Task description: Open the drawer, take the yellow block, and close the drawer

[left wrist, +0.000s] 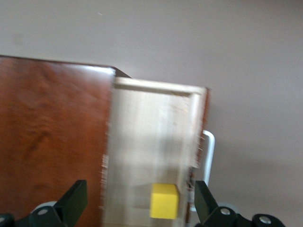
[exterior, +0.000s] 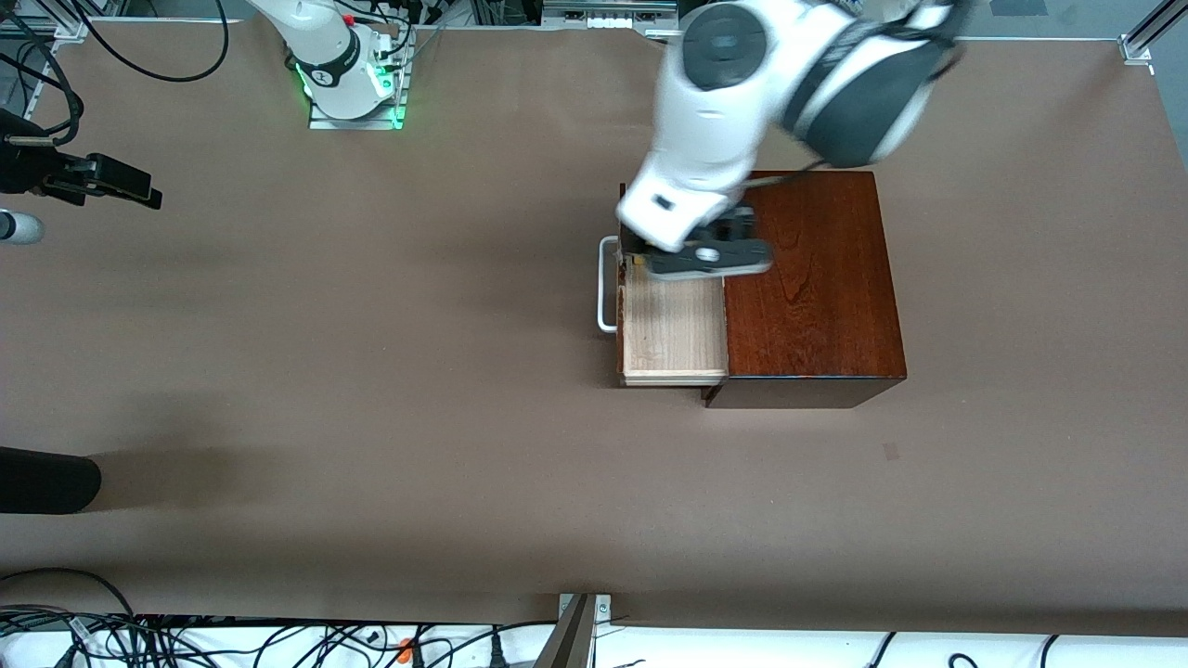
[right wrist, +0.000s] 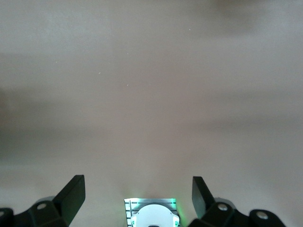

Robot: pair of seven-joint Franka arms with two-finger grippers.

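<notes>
The dark mahogany cabinet [exterior: 807,278] stands toward the left arm's end of the table. Its drawer [exterior: 673,325] is pulled out, showing the pale wood tray and the white handle [exterior: 606,283]. My left gripper [exterior: 707,257] hangs over the part of the drawer farther from the front camera and hides the yellow block there. In the left wrist view the yellow block [left wrist: 164,201] lies in the drawer [left wrist: 151,142] close to its front panel, between the open fingers of the left gripper [left wrist: 139,189]. My right gripper [right wrist: 138,189] is open and empty, and waits over bare table at the right arm's end [exterior: 139,193].
The right arm's base [exterior: 348,74] glows green at the table's back edge and also shows in the right wrist view [right wrist: 154,217]. A black object [exterior: 46,481] sits at the right arm's end. Cables run along the near edge.
</notes>
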